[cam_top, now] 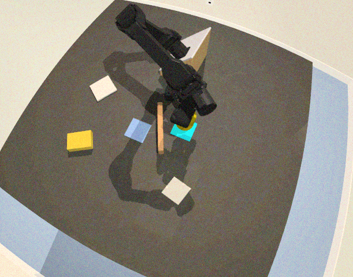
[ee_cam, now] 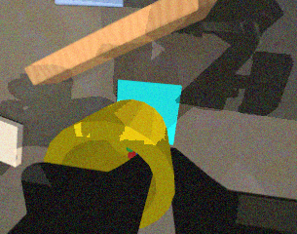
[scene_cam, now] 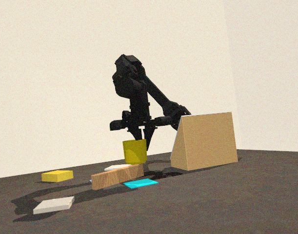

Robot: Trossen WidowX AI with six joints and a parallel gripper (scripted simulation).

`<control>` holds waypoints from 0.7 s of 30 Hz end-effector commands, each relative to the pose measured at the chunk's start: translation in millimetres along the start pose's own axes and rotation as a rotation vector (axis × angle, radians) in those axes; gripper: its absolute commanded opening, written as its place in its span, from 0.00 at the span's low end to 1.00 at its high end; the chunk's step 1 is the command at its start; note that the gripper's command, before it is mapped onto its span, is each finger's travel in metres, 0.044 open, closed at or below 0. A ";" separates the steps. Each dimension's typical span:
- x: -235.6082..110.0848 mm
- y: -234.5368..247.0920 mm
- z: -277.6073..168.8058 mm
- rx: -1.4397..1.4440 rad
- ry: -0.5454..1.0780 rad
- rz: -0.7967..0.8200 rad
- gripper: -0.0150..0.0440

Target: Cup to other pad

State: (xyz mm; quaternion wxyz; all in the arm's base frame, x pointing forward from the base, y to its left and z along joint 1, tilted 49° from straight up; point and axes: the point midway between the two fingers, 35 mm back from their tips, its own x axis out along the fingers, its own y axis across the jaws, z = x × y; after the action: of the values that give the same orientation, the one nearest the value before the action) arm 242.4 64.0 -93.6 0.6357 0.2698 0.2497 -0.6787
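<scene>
The yellow cup (cam_top: 194,118) (scene_cam: 135,152) (ee_cam: 138,114) hangs in the air, nearly upright, above and beside the cyan pad (cam_top: 182,134) (scene_cam: 141,183) (ee_cam: 150,95). My gripper (scene_cam: 143,144) (ee_cam: 162,152) is shut on the cup's wall, one finger inside and one outside. A red marble (ee_cam: 131,155) and a bit of a green one (ee_cam: 129,149) show inside the cup; a finger hides the rest of the inside. The blue pad (cam_top: 137,130) (ee_cam: 90,2) lies across the wooden bar from the cyan pad and bears nothing.
The low wooden bar (cam_top: 160,128) (scene_cam: 117,176) (ee_cam: 114,41) stands between the pads. A large wedge block (cam_top: 203,50) (scene_cam: 209,141) stands near the arm. A yellow block (cam_top: 80,141) (scene_cam: 56,176) and two white tiles (cam_top: 103,88) (cam_top: 176,190) lie farther out.
</scene>
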 end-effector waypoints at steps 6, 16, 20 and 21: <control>20.4 -3.7 1.5 -0.015 -0.018 -0.011 0.25; 37.3 -4.4 1.9 -0.015 -0.018 -0.011 0.25; 43.5 -5.1 2.3 -0.015 -0.019 -0.011 0.25; 45.1 -5.3 2.5 -0.015 -0.019 -0.011 0.25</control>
State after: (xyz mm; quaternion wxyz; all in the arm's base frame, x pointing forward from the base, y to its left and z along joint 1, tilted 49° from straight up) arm 240.8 37.2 -118.2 0.6361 0.2691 0.2486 -0.6791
